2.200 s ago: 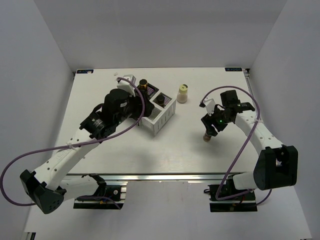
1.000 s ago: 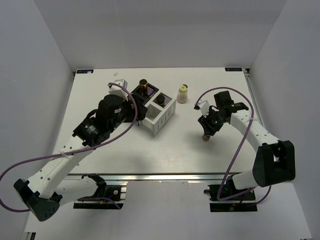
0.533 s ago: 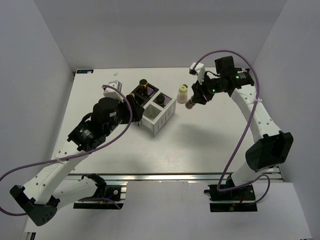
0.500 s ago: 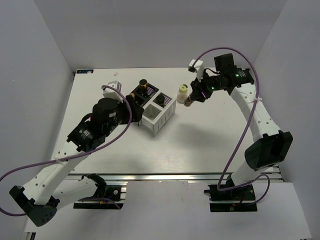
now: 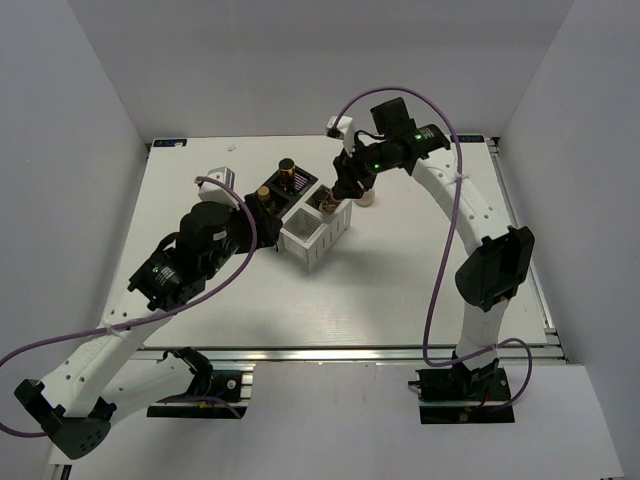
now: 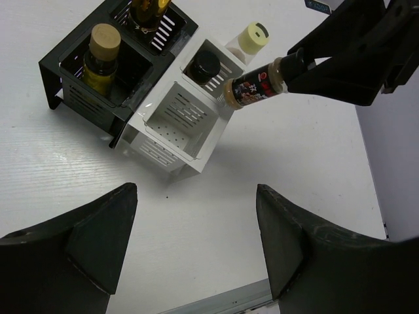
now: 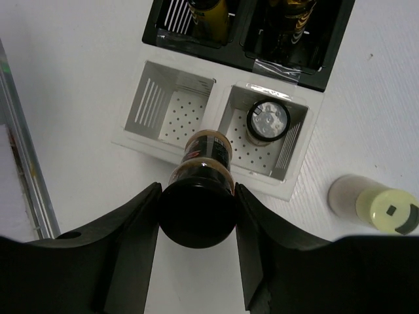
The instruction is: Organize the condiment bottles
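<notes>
My right gripper [image 7: 197, 193] is shut on a brown bottle with a black cap [image 7: 204, 157] and holds it tilted over the white two-compartment box [image 7: 196, 154]; the bottle also shows in the left wrist view [image 6: 257, 84]. One white compartment [image 7: 171, 108] is empty and the other holds a dark bottle [image 7: 268, 121]. The black box [image 6: 72, 91] holds a yellow bottle [image 6: 103, 60] and an amber bottle [image 6: 146, 9]. A cream-white jar [image 7: 376, 207] stands on the table beside the white box. My left gripper [image 6: 195, 193] is open and empty, on the near side of the boxes.
In the top view the black box [image 5: 272, 186] and white box [image 5: 308, 243] stand together at the table's centre back, with the right arm [image 5: 440, 190] reaching across from the right. The table's metal front edge [image 6: 216, 302] lies well in front of my left fingers.
My right gripper lifted the brown bottle from the right side of the table and carried it left, over the white box. My left arm drew back towards the near left.
</notes>
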### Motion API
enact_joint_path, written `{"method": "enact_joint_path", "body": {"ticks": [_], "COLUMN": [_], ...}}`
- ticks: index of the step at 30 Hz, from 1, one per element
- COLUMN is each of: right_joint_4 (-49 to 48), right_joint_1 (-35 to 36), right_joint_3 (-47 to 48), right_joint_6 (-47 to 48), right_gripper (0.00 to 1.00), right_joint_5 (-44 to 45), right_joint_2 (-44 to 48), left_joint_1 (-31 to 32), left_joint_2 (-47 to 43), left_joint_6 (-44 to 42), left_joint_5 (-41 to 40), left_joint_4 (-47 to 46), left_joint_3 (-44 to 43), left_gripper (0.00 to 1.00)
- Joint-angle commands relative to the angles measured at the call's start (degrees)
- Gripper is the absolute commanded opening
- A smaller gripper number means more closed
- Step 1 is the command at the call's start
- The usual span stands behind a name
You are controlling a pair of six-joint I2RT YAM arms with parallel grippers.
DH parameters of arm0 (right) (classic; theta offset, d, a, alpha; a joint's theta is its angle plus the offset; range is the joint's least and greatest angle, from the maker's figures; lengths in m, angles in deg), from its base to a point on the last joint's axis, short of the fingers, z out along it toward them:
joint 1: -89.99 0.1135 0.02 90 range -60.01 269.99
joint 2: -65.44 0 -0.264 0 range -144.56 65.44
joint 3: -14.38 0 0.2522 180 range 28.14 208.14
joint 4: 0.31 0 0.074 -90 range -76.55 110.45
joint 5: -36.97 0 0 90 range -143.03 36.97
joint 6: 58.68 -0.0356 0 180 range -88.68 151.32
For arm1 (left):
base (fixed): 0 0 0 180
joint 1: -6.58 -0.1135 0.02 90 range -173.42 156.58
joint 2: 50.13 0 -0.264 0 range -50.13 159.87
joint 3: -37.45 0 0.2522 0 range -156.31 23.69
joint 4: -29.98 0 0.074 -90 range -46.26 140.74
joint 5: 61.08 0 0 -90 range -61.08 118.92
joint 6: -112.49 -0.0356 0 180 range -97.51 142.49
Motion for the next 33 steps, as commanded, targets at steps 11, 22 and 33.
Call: {"method": "enact_joint_path", "body": {"ticks": [11,22,33], "right_joint_4": [-1.85,-2.02,-2.11], "right_joint_1": [0.57,0.75,0.75], "right_joint_3": [3.21,3.21,3.21], "right_joint_6": [-0.61,0.71,1.94], "right_gripper": [0.00,0.00,0.00], "right_joint_5": [0.05,2.60,6.82], "right_joint_2": [-3.52,-6.95,-6.17], "left_joint_1": [0.35,0.35,0.35], "left_joint_2": [-2.15,-2.33,-3.03], "left_joint_6": [1.54,1.71,1.98], "left_joint_5": [-1.40,-1.83,-2.19], "left_joint_4": [1.29,1.82,2.35], "left_joint_3": [1.50,1.50,1.68], "left_gripper": [0.83,0.83,0.83]}}
